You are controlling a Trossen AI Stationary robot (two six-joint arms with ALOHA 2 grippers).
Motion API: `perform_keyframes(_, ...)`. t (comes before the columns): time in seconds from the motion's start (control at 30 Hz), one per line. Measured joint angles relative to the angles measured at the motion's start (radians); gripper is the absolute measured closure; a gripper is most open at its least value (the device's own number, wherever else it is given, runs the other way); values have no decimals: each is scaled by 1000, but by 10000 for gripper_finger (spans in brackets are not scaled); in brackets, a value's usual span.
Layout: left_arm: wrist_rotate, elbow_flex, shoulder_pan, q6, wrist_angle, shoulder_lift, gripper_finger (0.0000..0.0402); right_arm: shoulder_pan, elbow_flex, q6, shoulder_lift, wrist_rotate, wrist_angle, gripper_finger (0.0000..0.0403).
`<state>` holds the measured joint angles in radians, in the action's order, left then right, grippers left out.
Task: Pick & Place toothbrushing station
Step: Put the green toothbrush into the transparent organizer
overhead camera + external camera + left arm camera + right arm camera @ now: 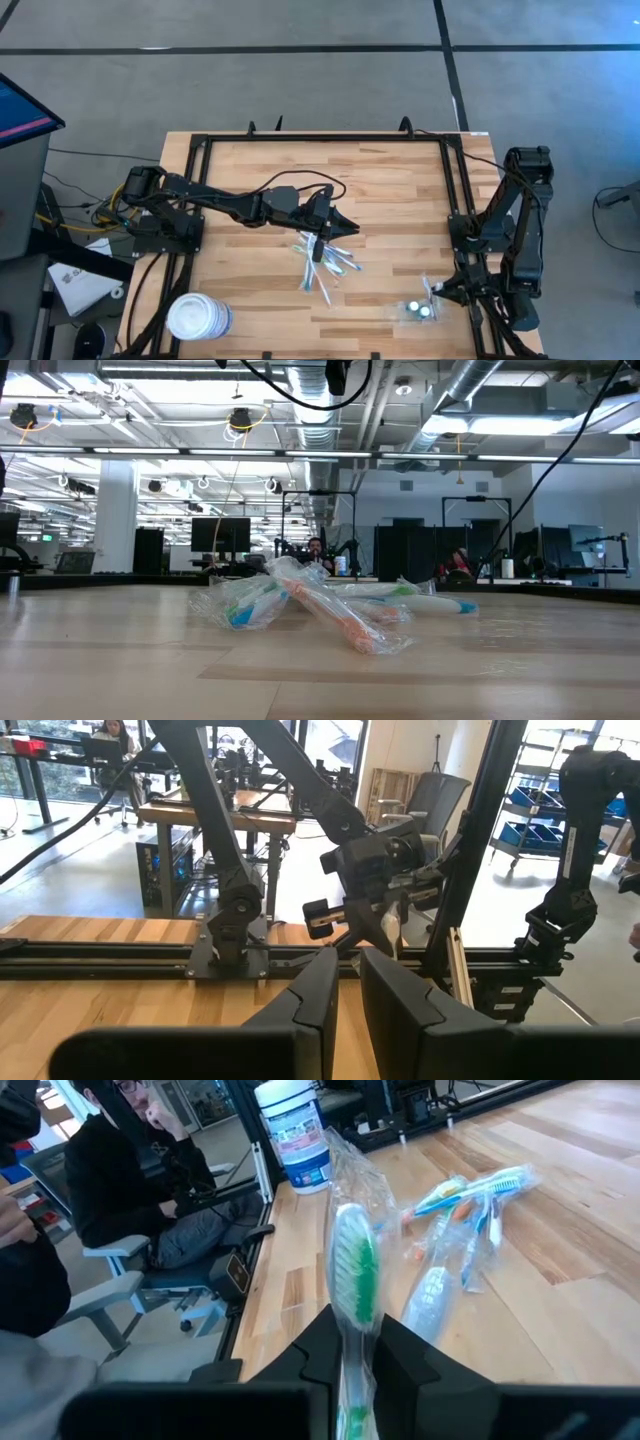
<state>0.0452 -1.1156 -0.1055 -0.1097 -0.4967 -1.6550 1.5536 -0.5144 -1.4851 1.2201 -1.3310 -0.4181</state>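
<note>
The toothbrushing station (413, 311), a small see-through holder, stands near the table's front right corner. My right gripper (434, 291) (362, 1348) is just beside it, shut on a wrapped toothbrush with green bristles (352, 1270). A pile of wrapped toothbrushes (325, 265) (320, 605) (470, 1210) lies on the wood at mid-table. Above the pile's far side my left gripper (345, 228) (345, 975) hovers level, its fingers shut to a narrow slit with nothing between them. My right gripper pinches the wrapped toothbrush by its handle (350, 1355) between its two fingers. The fingers point roughly level toward the table's left and cross the brush, which stands roughly upright. The bristle end sticks up above the fingertips, clear of the wood; whether it touches the holder does not show.
A large white round tub (198, 318) (295, 1125) stands at the front left corner. A black frame (455, 190) runs around the table top. Beyond the table's front edge a person (120, 1180) sits on a chair.
</note>
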Motion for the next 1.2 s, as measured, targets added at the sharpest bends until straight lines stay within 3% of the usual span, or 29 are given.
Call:
perform_keyframes(0.23,0,0,0,0,0,0,361,4,0,16,0,42,4,367)
perform_keyframes(0.73,0,0,0,0,0,0,361,58,0,45,-16,25,10,307)
perform_keyframes(1.2,0,0,0,0,0,0,361,64,0,81,-77,68,-9,300)
